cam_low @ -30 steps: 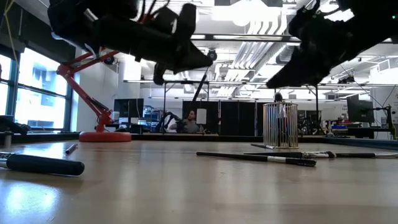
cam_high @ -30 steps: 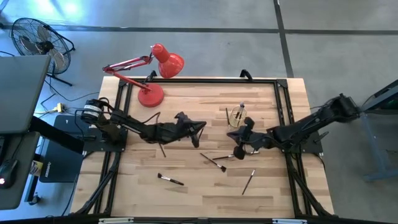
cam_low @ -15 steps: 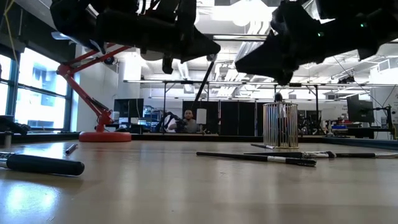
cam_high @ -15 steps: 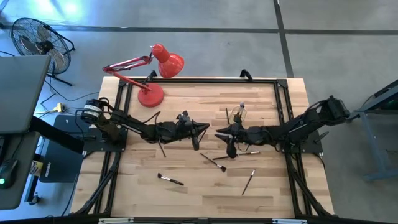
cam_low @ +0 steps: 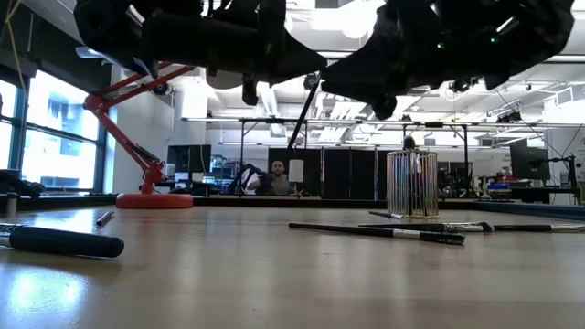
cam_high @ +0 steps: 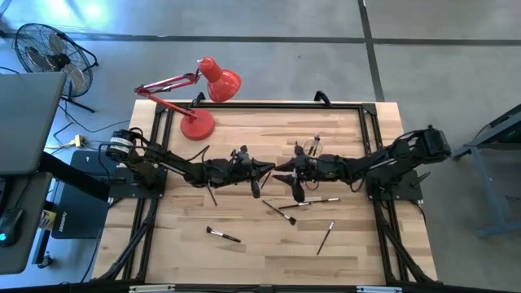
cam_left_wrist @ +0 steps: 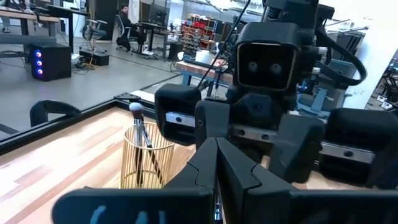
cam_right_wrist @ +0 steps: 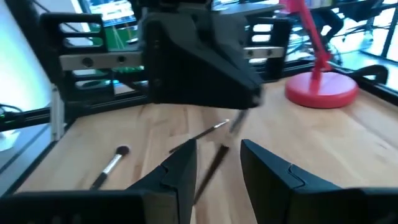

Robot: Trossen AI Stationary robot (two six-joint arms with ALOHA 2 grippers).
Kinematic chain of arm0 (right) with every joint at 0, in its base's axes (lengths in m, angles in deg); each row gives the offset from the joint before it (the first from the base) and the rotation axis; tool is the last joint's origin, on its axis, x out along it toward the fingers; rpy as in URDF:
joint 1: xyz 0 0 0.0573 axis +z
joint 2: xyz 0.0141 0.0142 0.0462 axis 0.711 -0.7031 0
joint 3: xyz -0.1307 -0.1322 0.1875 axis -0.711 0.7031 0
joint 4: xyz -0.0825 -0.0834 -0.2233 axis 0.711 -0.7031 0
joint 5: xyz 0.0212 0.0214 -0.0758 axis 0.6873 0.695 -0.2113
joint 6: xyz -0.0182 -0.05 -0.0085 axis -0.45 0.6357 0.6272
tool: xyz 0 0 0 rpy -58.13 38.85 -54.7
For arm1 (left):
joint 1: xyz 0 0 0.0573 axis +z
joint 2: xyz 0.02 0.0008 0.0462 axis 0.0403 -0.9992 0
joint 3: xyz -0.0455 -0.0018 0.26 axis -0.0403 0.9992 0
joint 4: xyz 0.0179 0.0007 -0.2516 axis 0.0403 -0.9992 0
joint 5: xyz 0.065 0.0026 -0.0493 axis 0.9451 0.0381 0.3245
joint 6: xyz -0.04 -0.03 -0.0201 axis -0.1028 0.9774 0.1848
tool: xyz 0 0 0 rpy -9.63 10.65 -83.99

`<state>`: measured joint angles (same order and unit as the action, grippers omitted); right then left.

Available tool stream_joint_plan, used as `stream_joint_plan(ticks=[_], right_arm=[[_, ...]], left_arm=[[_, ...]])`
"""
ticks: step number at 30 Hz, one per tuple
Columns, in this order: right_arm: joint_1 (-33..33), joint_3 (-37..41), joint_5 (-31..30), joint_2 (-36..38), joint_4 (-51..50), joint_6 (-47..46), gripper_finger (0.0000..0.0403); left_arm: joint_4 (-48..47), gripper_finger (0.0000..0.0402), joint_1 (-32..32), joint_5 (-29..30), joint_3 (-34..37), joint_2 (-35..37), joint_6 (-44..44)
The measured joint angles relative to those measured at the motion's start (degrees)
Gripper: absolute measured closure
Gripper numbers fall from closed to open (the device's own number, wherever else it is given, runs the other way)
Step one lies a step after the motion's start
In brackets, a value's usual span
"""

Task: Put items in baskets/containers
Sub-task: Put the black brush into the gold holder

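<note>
My left gripper (cam_high: 262,168) reaches level over the table's middle, shut on a thin dark makeup brush (cam_right_wrist: 214,134). My right gripper (cam_right_wrist: 217,168) faces it from the table's right, open, with one finger on each side of the brush's dark handle (cam_right_wrist: 205,174). The small see-through cup (cam_high: 309,150) with yellowish upright ribs stands just beyond my right gripper, with brushes (cam_left_wrist: 138,124) standing in it. Several more brushes (cam_high: 281,212) lie on the wood nearer the front. My left gripper pinches the brush between its two shut fingertips (cam_left_wrist: 217,165), which point level toward the table's right. The brush slants down from the fingertips, silver ferrule (cam_right_wrist: 219,126) uppermost, and hangs clear of the table. The fingers hide which part of it they are on.
A red desk lamp (cam_high: 198,122) stands at the far left corner. Loose brushes lie at the front left (cam_high: 221,235), front right (cam_high: 326,238) and under my left arm (cam_high: 212,194). A black frame (cam_high: 342,104) runs along the table's edges.
My right gripper has swung from beside the cup toward the table's left, tipping from a downward slant to nearly level, and now faces my left gripper closely. My left gripper has stayed about where it was with the brush.
</note>
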<state>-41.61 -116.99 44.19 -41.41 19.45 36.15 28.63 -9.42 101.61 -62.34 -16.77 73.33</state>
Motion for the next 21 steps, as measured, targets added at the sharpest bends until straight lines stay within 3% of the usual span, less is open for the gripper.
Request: stream_joint_plan(ticks=[14,21], right_arm=[[-1.5,-4.5,2.7,-4.1,-0.1,2.7,0.0292],[-1.6,-4.5,2.5,-4.1,-0.2,3.0,0.0383]], left_arm=[[-0.4,0.0401,0.0,-1.0,0.0,0.0,0.0],[-0.4,0.0401,-0.1,-1.3,0.0,0.0,0.0]])
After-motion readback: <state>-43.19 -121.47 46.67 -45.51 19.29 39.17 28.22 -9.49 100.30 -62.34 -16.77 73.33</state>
